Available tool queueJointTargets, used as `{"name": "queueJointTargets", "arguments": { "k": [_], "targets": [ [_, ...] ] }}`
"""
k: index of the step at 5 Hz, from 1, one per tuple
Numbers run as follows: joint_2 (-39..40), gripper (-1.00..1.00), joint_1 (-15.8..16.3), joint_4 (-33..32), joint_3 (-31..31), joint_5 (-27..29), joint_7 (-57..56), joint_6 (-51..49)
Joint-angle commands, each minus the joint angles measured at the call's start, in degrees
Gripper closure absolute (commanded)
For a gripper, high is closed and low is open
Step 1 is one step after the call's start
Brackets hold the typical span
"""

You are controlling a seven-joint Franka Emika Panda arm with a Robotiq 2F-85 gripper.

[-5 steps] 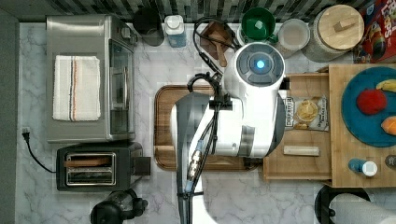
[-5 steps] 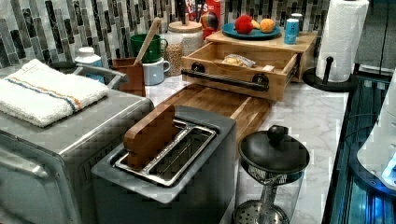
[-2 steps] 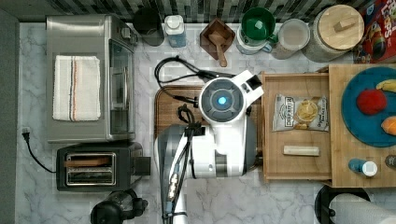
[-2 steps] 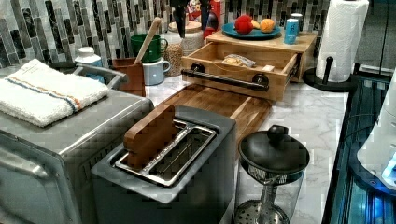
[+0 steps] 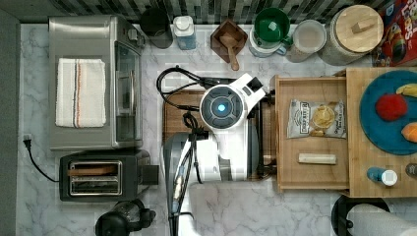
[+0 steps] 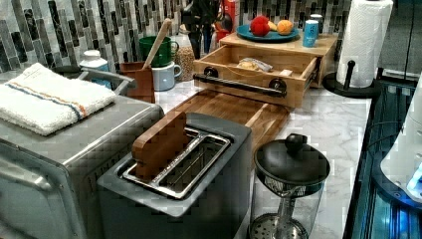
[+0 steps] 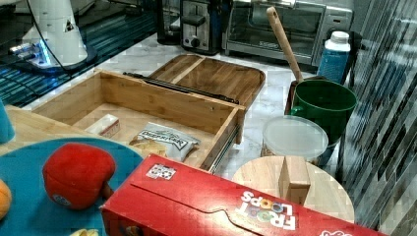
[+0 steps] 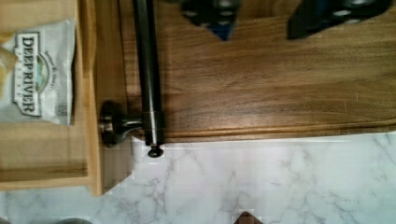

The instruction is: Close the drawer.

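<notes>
The drawer (image 5: 280,135) is a shallow light wooden box standing pulled out from under the slab with the blue plate. It holds a chip bag (image 5: 316,119) and a small pale bar (image 5: 317,158). Its dark metal bar handle (image 8: 147,70) runs along the front panel (image 6: 249,79). In the wrist view my gripper (image 8: 257,32) is open, its dark fingertips (image 8: 219,18) hovering over the brown cutting board (image 8: 280,84), just beside the handle and not touching it. In the top view my wrist (image 5: 222,107) covers the fingers.
A toaster oven (image 5: 91,81), a toaster (image 5: 101,176) and a dark-lidded glass jug (image 6: 291,167) stand at the top view's left. A green mug (image 5: 269,28), jars, a wooden scoop holder (image 5: 228,39) and a cereal box (image 7: 236,206) line the back wall. A paper towel roll (image 6: 366,42) stands beside the drawer.
My arm has swung toward the top view's left, off the drawer's front edge and onto the cutting board, uncovering the drawer. The drawer itself has not moved.
</notes>
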Motion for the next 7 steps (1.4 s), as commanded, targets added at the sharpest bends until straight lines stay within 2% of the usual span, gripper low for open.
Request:
{"name": "queueJointTargets", "arguments": {
  "k": [1, 2, 3, 5, 6, 7],
  "targets": [
    [10.33, 1.00, -0.12, -0.11, 0.21, -2.84, -7.05, 4.07],
    [12.29, 1.00, 0.54, -1.06, -1.88, -3.14, -10.36, 7.23],
    [11.45, 1.00, -1.60, -1.87, -0.72, -3.07, -12.28, 7.55],
    [9.82, 1.00, -2.69, -2.81, -1.94, -4.15, -14.17, 10.68],
    [12.24, 1.00, -4.69, -1.28, -2.53, -5.24, -16.81, 13.98],
    [14.02, 1.00, -7.51, 0.63, -2.83, -3.86, -22.78, 14.72]
  ]
}}
